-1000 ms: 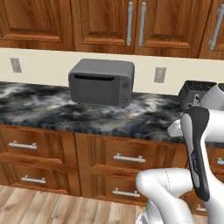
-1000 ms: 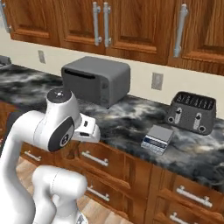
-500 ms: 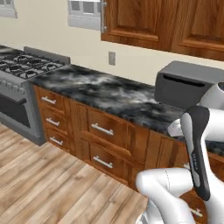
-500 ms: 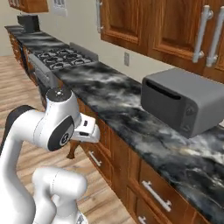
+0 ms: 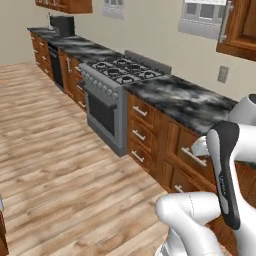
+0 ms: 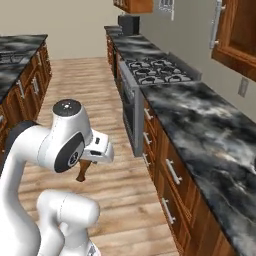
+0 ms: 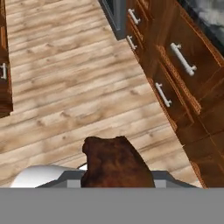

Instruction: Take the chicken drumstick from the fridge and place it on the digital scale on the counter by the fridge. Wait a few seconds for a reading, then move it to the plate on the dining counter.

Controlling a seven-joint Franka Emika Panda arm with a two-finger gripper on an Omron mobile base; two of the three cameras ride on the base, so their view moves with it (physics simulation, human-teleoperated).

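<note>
The chicken drumstick [image 7: 114, 164], a brown piece of meat, sits close to the lens in the hand view and hides the fingertips. From the right base view it [image 6: 82, 171] hangs below my white hand, with my gripper [image 6: 86, 162] shut on its upper end, above the wooden floor. The arm is folded close over the base. At the far left stands the dining counter [image 6: 17, 45], a black-and-grey marbled top on brown wood, well apart from the hand.
A steel stove [image 5: 117, 75] [image 6: 155, 72] stands in the narrower marbled counter [image 5: 185, 97] [image 6: 205, 125], whose brown drawers [image 7: 183, 57] run close on my right. Wooden floor [image 5: 50, 150] lies open between the two counters. A dark appliance [image 6: 129, 22] stands at the far end.
The whole picture has swung left: the camera has turned from the grey oven box on the counter to the stove and the floor. The drumstick stays in the gripper.
</note>
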